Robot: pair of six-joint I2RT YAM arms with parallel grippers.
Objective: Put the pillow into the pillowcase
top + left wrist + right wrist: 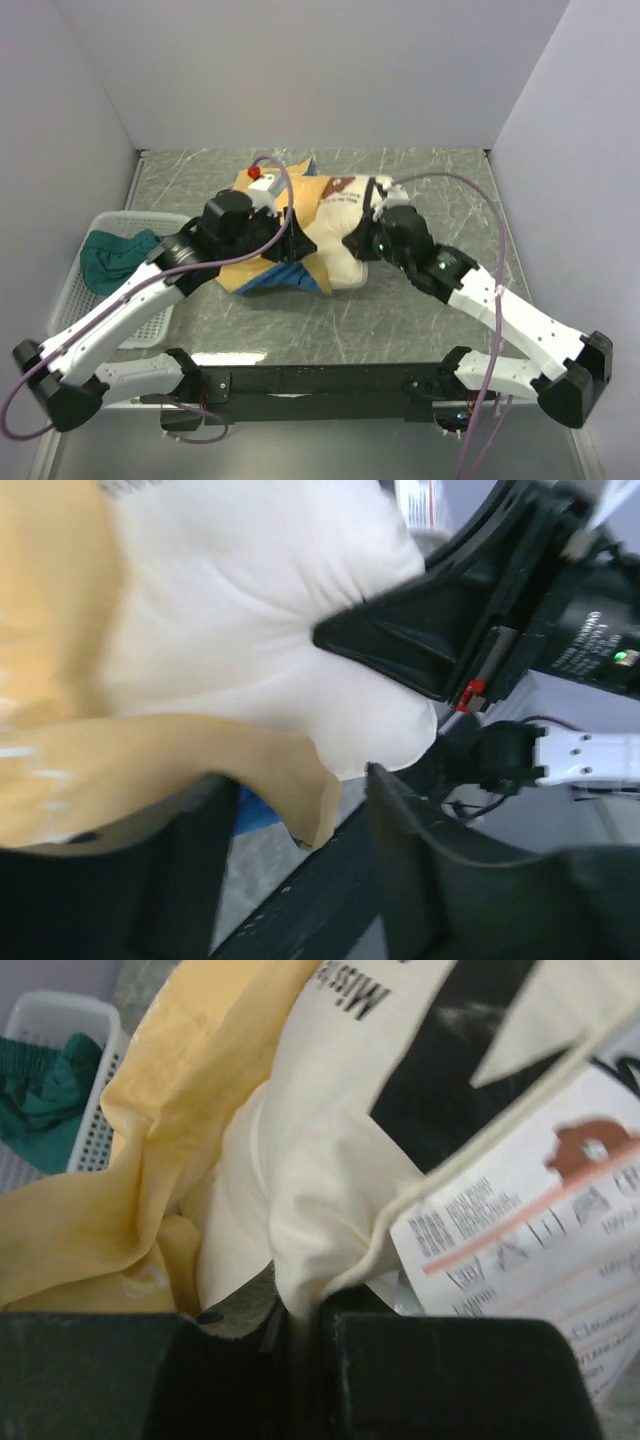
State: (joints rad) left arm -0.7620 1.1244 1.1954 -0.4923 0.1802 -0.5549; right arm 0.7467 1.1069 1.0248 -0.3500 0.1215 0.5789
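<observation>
Right of the basket (70, 290), pillow (338, 238) lies partly inside pillowcase (252, 272)

Overhead view from behind; both wrist views tight on the shared pillow (335, 250).

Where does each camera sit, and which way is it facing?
Top external: above and behind the bases, looking down at the table; both arms in view.
Left wrist: beside the pillowcase, facing the pillow and right gripper; its fingers below.
Right wrist: against the pillow, facing the basket; its fingers pinch pillow fabric.
Shared: all show pillow, pillowcase.

Black lettering on the pillow (335, 1160) reads "Miss"; tag (530, 1230) print unreadable.
</observation>
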